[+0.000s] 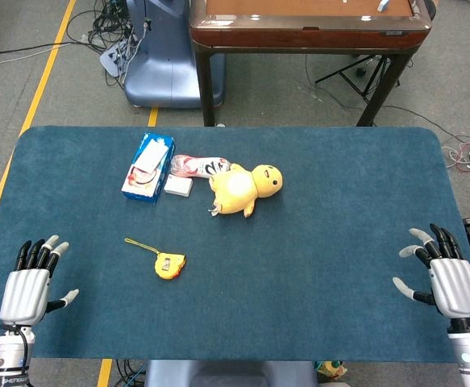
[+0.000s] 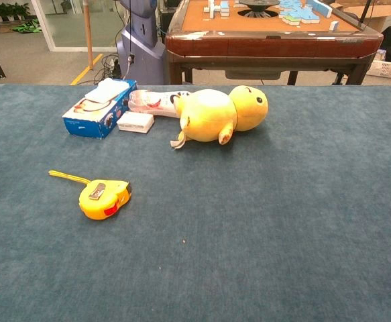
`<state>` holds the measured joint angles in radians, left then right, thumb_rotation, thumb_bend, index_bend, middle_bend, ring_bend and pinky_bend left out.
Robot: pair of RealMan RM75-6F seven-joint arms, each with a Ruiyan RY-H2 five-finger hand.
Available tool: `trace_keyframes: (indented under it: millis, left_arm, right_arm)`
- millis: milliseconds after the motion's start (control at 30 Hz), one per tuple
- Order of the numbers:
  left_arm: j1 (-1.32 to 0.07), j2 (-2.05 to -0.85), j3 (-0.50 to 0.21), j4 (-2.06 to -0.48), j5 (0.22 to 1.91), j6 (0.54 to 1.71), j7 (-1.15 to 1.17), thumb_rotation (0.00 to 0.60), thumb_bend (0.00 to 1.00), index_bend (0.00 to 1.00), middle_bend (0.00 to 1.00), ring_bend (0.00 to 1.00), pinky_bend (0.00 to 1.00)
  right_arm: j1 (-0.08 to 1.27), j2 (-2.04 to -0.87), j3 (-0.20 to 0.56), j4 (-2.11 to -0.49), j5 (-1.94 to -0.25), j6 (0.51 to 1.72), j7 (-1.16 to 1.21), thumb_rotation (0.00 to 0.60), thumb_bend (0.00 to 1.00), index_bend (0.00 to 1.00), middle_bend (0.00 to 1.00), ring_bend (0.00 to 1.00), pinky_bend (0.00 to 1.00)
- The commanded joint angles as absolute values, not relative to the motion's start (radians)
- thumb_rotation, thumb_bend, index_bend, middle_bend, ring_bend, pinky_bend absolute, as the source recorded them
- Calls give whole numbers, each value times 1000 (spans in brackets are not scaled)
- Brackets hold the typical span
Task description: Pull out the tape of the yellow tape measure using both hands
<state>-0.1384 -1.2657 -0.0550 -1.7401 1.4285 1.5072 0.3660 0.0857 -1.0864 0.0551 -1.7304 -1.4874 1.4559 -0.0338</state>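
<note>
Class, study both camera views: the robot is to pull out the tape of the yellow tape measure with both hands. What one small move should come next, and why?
Probably the left hand should move toward the yellow tape measure. Both hands rest open at the table's near corners, holding nothing, and the tape measure lies untouched, nearer the left hand than the right hand.

I see tabletop covered in dark teal fabric. Yellow tape measure lies left of centre, thin yellow strap trailing toward far left. Behind it, blue box at far left. Small white box just beside blue box. White-and-red packet between blue box and yellow plush duck; I can't tell if packet touches duck. Duck lies on its side near centre.
</note>
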Motion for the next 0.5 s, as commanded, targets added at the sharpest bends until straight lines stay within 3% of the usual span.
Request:
trace_keyframes:
  millis: [33,500]
  left_arm:
    - [-140,-1264,-55,-1740,1431,1503,364,600,133,185,109,76,0]
    - [-252,-1236,-82,-1753,1441,1315,186,600,133,185,114,76,0]
  right_arm:
    - [87,-1087,56,-1730,-1489,1455,-32,600,260,420,186,37,0]
    - [125,-999,125,-1800,-1505,1481,-36,600,261,420,186,37,0]
